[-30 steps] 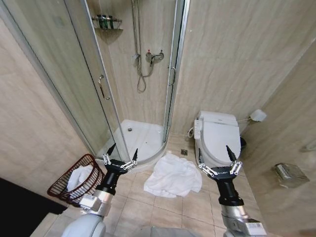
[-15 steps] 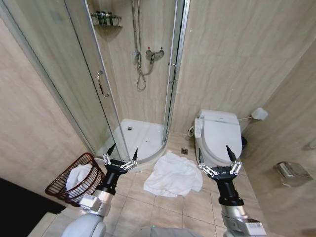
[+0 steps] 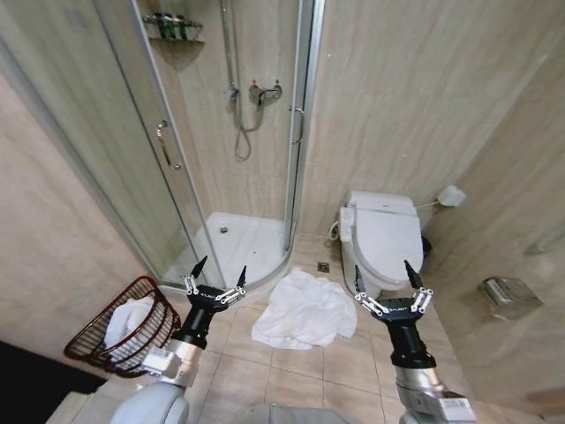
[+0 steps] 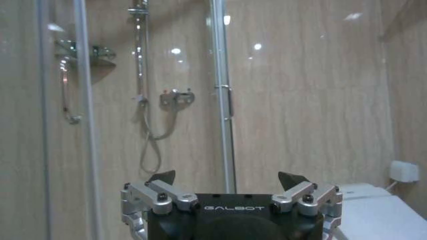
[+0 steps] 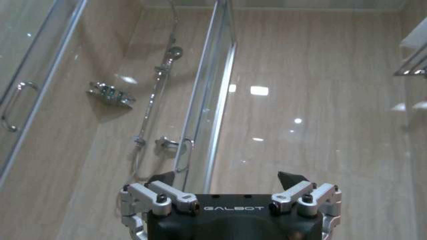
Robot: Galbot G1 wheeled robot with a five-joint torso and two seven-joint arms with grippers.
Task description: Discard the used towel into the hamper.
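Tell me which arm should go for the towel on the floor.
Probably the left. Both grippers, left and right, are open and raised, and the towel lies between them, but the hamper stands on the left side.

Both black-and-silver two-fingered grippers, left (image 3: 217, 274) and right (image 3: 386, 279), are raised upright side by side, fingers spread wide, holding nothing.

Towel (image 3: 303, 310) on floor, between hamper (image 3: 119, 329) at left and toilet (image 3: 381, 240) at right; shower (image 3: 231, 240) behind.
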